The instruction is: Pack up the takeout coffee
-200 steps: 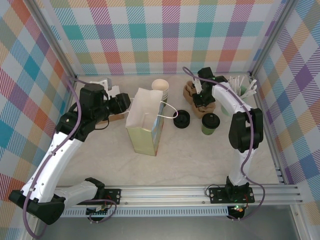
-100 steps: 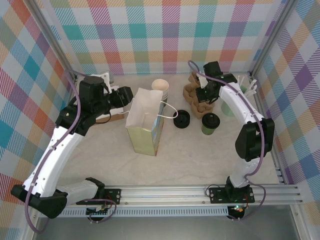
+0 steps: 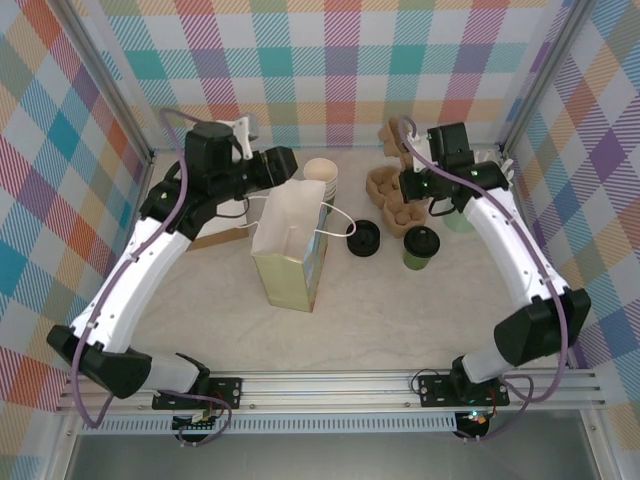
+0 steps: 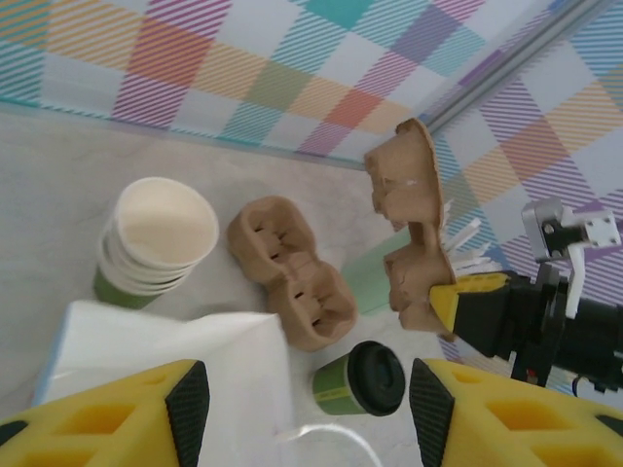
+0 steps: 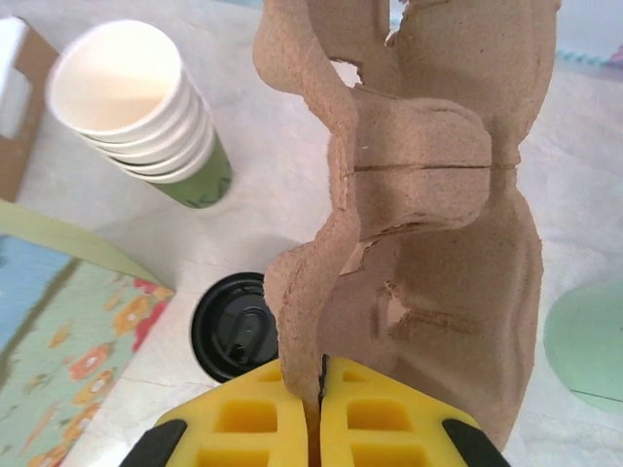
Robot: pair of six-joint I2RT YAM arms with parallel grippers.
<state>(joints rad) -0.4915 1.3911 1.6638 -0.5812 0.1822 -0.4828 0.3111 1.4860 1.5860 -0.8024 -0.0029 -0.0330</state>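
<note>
The takeout coffee [image 3: 421,245] is a green cup with a black lid on, standing on the table right of the paper bag [image 3: 290,240]; in the left wrist view the coffee [image 4: 360,379] lies below and between my open left fingers. My left gripper [image 3: 283,165] [image 4: 309,413] hovers open over the bag's [image 4: 175,360] back edge, holding nothing. My right gripper [image 3: 412,182] [image 5: 319,389] is shut on the edge of a brown cardboard cup carrier [image 5: 428,195] [image 4: 414,233], held upright above the table. A loose black lid [image 3: 363,237] [image 5: 234,326] lies beside the bag.
A second cardboard carrier [image 3: 390,198] [image 4: 287,272] lies on the table behind the coffee. A stack of cream-rimmed cups [image 3: 322,175] [image 5: 136,97] stands behind the bag. A mint-green pot [image 3: 462,218] [image 5: 584,341] stands at the right. A flat brown box [image 3: 225,235] lies at the left.
My right gripper has risen and drawn back with one cardboard carrier, leaving the other on the table. My left arm has swung up and right, over the bag's back edge.
</note>
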